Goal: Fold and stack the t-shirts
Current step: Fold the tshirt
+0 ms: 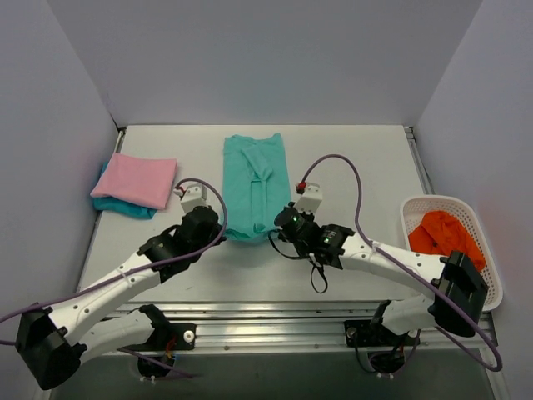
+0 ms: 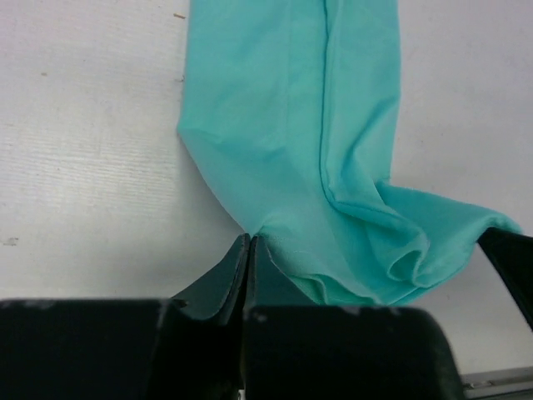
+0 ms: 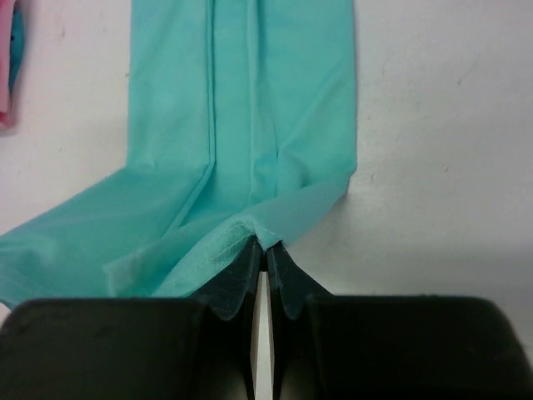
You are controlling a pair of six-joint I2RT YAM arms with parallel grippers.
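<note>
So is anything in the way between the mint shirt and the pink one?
Yes, my left gripper. The left gripper and right gripper each pinch a near corner of the mint shirt, and the left one sits between it and the pink shirt.

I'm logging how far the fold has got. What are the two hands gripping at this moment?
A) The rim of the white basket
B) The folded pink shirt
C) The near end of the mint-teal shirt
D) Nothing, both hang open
C: the left hand and the right hand are each shut on a near corner of the mint-teal shirt, as both wrist views show.
</note>
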